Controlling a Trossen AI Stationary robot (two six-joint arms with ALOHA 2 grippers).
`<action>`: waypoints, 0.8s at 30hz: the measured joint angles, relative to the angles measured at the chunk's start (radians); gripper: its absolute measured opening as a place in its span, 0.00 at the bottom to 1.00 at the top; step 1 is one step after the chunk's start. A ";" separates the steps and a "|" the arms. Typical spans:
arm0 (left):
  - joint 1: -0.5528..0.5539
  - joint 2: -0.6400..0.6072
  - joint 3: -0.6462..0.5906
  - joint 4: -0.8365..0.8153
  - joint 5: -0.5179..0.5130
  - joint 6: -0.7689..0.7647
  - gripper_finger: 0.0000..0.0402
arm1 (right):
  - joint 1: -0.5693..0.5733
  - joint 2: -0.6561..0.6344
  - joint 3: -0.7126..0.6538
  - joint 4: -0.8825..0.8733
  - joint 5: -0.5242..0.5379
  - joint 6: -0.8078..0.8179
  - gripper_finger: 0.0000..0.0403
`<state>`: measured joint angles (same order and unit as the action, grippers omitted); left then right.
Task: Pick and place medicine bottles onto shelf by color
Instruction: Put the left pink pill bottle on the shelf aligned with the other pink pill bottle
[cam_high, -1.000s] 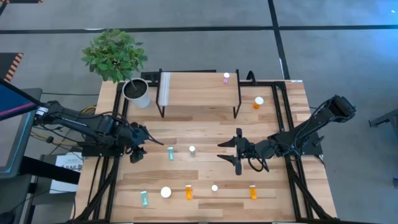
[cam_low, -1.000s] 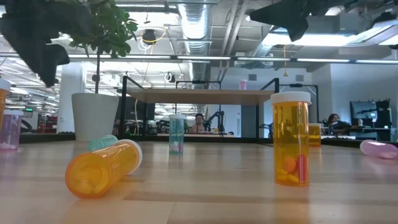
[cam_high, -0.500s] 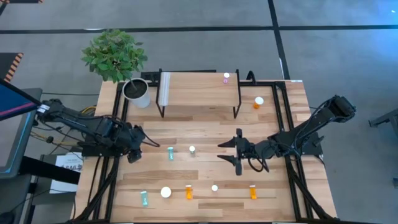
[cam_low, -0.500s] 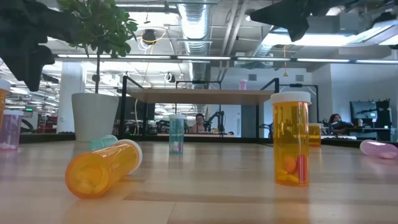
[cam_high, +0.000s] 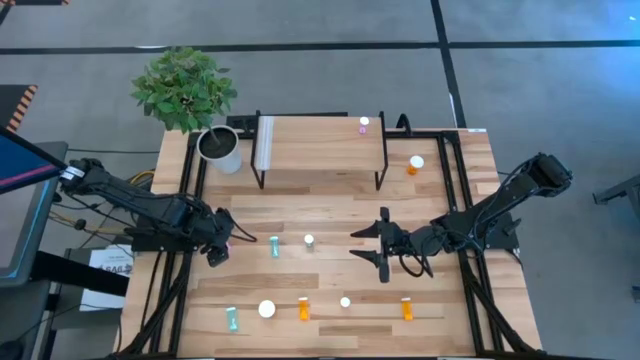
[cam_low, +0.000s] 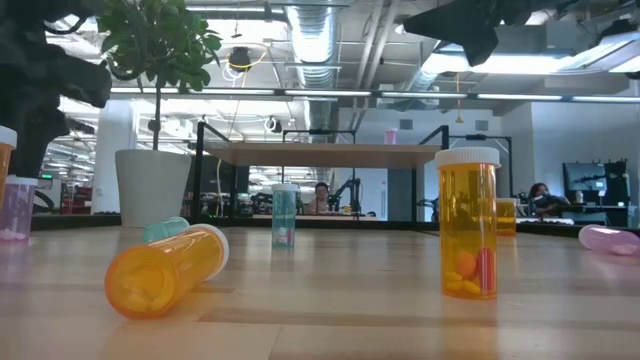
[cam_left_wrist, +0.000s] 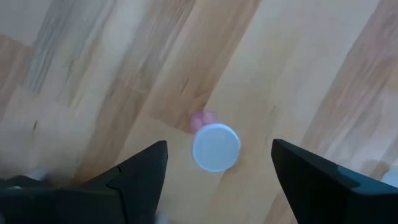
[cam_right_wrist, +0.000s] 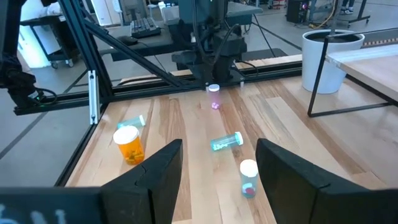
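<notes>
My left gripper (cam_high: 215, 246) hangs open near the table's left edge, pointing down. In the left wrist view (cam_left_wrist: 217, 177) its fingers stand apart on either side of an upright pink bottle (cam_left_wrist: 215, 146) with a white cap. The same bottle (cam_right_wrist: 214, 89) shows under that arm in the right wrist view. My right gripper (cam_high: 356, 243) waits open at mid-table, above the wood. The shelf (cam_high: 320, 148) stands at the far side with one pink bottle (cam_high: 364, 124) on it. Teal (cam_high: 274, 246), orange (cam_high: 407, 308) and other bottles stand or lie on the tabletop.
A white plant pot (cam_high: 220, 148) stands left of the shelf. An orange bottle (cam_high: 415, 163) stands right of it. Near the front edge are a teal bottle (cam_high: 232, 318), upright bottles with white caps (cam_high: 266, 309) and orange bottles (cam_high: 303, 308). Black frame rails run along both sides.
My left gripper has moved a little toward the table's left edge and come down. My right arm and the bottles have stayed where they were.
</notes>
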<state>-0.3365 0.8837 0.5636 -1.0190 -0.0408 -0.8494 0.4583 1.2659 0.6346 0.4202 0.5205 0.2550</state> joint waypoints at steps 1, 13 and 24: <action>0.000 0.000 -0.004 0.004 -0.001 0.001 0.69 | 0.000 0.000 0.000 0.000 0.000 0.000 0.57; 0.000 0.000 -0.054 0.044 0.000 -0.010 0.69 | 0.000 0.000 0.000 0.000 0.000 0.002 0.57; 0.000 0.000 -0.054 0.043 -0.017 -0.012 0.41 | 0.000 0.000 0.000 0.000 0.000 0.001 0.57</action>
<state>-0.3363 0.8837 0.5095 -0.9763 -0.0574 -0.8612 0.4580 1.2659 0.6346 0.4202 0.5209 0.2558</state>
